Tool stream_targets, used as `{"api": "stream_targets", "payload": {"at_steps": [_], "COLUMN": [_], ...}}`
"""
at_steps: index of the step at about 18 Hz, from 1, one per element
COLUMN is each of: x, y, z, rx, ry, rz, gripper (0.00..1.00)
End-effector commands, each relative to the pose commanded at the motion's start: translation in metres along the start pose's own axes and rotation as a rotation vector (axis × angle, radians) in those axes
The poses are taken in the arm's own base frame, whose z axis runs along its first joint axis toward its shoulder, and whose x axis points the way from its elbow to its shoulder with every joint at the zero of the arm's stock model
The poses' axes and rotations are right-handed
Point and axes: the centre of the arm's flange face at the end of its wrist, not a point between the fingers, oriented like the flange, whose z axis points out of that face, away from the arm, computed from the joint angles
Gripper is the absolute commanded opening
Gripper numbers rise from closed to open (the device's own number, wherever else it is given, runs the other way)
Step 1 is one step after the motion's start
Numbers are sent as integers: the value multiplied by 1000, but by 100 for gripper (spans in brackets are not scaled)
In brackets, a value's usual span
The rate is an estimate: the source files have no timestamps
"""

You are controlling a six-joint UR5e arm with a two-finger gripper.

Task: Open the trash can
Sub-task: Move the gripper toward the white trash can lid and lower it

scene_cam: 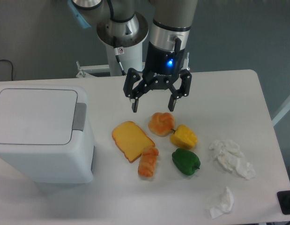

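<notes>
Trash can [41, 133], lid closed, sits at the table's left edge, well left of the gripper [153, 105], which hangs wide open and empty above the food.

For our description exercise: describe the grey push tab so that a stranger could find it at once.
Start at the trash can, the big white box at the table's left edge. Follow its flat lid to the right side, the one facing the food. There sits the grey push tab, the upper of two grey patches on the white bin.
</notes>
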Motion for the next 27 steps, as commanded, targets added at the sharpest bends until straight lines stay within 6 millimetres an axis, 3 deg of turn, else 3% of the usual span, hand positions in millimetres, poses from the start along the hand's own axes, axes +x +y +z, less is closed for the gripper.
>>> {"api": "stream_targets", "payload": {"at_steps": [14,27], "x": [55,73], "y": [13,22], "z": [23,49], "rx": [-38,-88], "ry": [124,144], "rz": [50,74], "gripper": [100,100]}}
